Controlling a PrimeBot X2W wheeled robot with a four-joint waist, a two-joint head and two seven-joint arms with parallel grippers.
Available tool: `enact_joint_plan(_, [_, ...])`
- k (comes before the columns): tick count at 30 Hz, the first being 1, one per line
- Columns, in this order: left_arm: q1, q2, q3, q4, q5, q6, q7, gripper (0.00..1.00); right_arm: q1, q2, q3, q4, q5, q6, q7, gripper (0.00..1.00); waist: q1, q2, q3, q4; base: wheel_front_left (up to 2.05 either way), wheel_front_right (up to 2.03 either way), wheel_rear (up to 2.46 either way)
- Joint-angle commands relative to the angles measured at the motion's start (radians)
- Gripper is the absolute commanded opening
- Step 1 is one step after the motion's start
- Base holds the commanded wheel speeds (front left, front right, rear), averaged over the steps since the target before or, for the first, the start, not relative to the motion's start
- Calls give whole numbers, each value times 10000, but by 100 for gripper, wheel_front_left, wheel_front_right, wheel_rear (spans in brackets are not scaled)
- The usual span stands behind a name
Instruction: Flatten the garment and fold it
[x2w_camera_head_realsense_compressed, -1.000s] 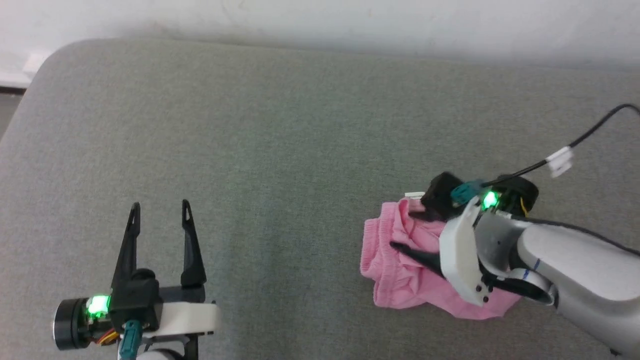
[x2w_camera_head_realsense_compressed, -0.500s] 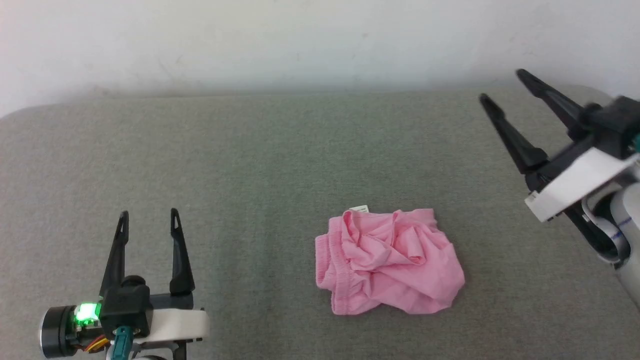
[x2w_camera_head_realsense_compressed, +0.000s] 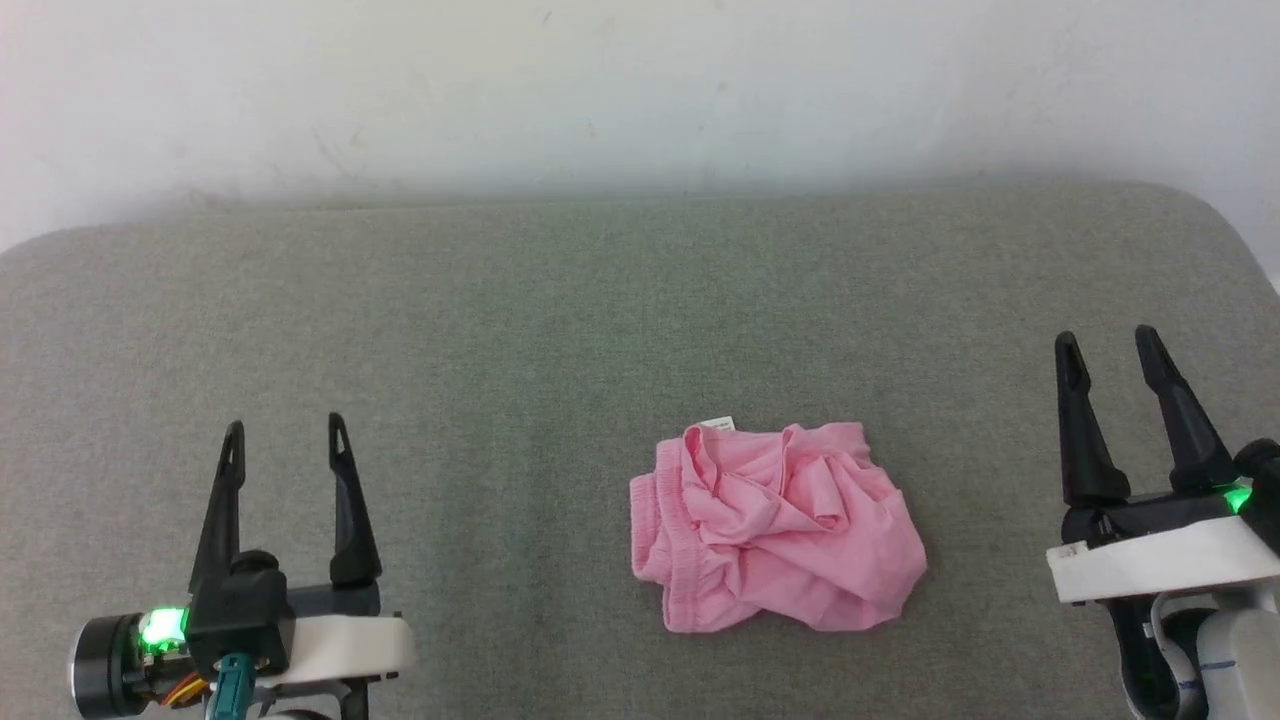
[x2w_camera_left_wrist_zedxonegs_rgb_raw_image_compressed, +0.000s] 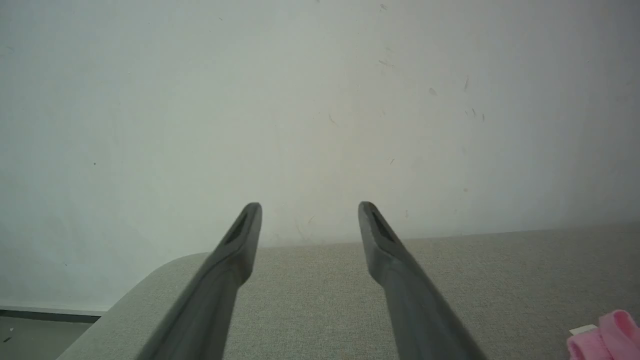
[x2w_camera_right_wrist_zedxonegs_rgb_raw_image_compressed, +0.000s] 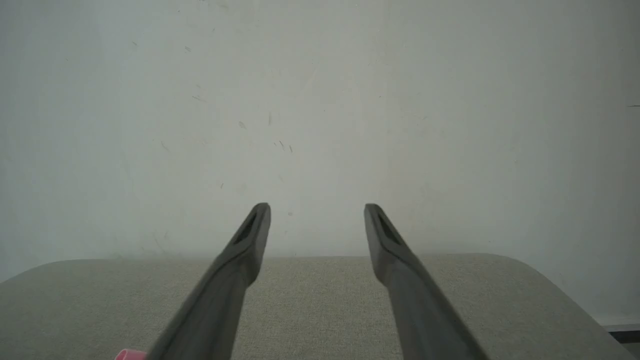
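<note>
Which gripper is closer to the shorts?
The right gripper: less bare cushion separates it from the shorts than separates the left gripper. Both open, touching nothing.

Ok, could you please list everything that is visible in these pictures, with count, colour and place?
garment: one, light pink, lying crumpled on the surface, a little right of centre
tag: one, white, at the garment's far edge
padded surface: one, grey, under the garment
wall: one, whitish, behind the surface
left end effector: one, dark fingers, lower left, open and empty
right end effector: one, dark fingers, lower right, open and empty
</note>
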Motion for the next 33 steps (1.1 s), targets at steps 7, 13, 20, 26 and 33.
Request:
enact_joint_plan(7, [20,-44,93,-26,-30,-106,-47,100,-1411,-1185,453,-393,-52,-7,733,100,2,0,162,107,0,0,0])
enact_joint_plan(13, [-173,-92,63,-65,-10,-212,-47,100,-2868,-3076,2586,2,2017,-7,5149,100,2,0,424,336,0,0,0])
enact_joint_plan(20, [-418,-212,60,-156,-3,-245,-47,100,-3698,-4575,4792,848,5014,-7,9278,100,2,0,958,673,0,0,0])
enact_joint_plan(26, [-771,-320,-35,-184,26,-311,-47,100,-3943,-4149,5559,2096,6596,-7,9921,100,2,0,1506,1030,0,0,0])
enact_joint_plan(33, [-1098,-372,-65,-185,68,-307,-47,100,-3918,-3601,6706,3081,7022,-7,9240,100,2,0,1937,1260,0,0,0])
